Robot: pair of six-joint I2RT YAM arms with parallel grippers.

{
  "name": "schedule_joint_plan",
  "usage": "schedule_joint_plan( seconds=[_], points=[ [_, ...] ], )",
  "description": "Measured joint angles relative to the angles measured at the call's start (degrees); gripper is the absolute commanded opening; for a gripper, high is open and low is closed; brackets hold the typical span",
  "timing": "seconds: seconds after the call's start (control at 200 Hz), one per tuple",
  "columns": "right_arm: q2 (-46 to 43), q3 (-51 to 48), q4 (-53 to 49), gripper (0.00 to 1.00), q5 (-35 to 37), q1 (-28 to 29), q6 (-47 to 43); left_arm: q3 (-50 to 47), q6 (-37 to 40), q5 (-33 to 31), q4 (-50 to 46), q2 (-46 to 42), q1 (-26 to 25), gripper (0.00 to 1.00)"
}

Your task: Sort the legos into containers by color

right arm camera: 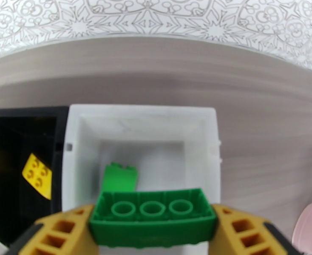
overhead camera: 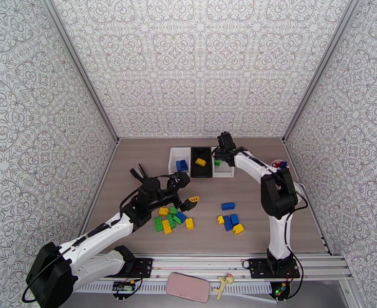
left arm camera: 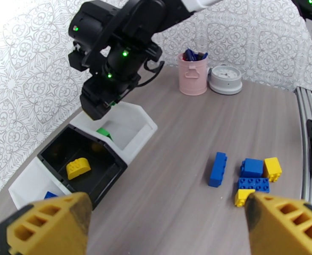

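Observation:
My right gripper (right arm camera: pixel 151 234) is shut on a green lego (right arm camera: pixel 151 215), held over the right white container (right arm camera: pixel 143 111). Another green lego (right arm camera: pixel 120 177) lies inside that container. The black container (overhead camera: pixel 201 161) beside it holds a yellow lego (right arm camera: pixel 37 175), and the left white container (overhead camera: pixel 180 160) holds a blue one (overhead camera: pixel 182 165). My left gripper (overhead camera: pixel 187 192) stands open above the table with nothing between its fingers (left arm camera: pixel 49 224). Loose green and yellow legos (overhead camera: pixel 170 219) lie just under it. A blue brick (left arm camera: pixel 217 168) and a blue-and-yellow cluster (left arm camera: pixel 258 175) lie further right.
A pink pen cup (left arm camera: pixel 193 73) and a round white dial (left arm camera: pixel 226 79) stand at the far right of the table. The right arm (left arm camera: pixel 113 47) hangs over the bins. A pink flat case (overhead camera: pixel 187 287) rests on the front rail. Patterned walls enclose three sides.

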Motion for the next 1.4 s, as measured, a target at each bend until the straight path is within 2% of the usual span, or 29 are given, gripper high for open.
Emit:
schedule_joint_plan(
  seconds=[0.2, 0.41, 0.635, 0.805, 1.055, 1.25, 1.401],
  points=[
    [-2.05, -0.85, 0.81, 0.84, -0.24, 0.0, -2.86, -0.11, -0.17, -5.75, -0.17, -0.37, 0.0, 1.0],
    [-12.22, -9.01, 4.39, 1.0, -2.82, 0.0, -6.12, -0.42, -0.63, -14.01, -1.79, -2.05, -0.09, 1.0],
    [-22.69, -21.92, 11.23, 1.0, -16.48, 0.0, -13.57, -0.72, -5.88, -22.43, -6.73, -5.16, -0.33, 1.0],
    [-27.69, -27.02, 13.05, 1.0, -26.84, 0.0, -18.18, 1.75, -14.99, -29.14, -20.26, -5.7, -0.13, 1.0],
    [-32.98, -28.02, 12.57, 1.0, -39.12, 0.07, -25.81, 8.74, -25.68, -29.05, -43.08, -0.96, 4.31, 0.99],
    [-33.66, -27.67, 7.96, 1.0, -46.05, 2.99, -32.85, 11.28, -29.99, -24.61, -52.52, 4.5, 9.49, 0.99],
    [-33.48, -26.73, 4.48, 1.0, -51.39, 5.35, -36.7, 11.5, -31.17, -22.18, -56.52, 9.53, 10.97, 0.88]
  ],
)
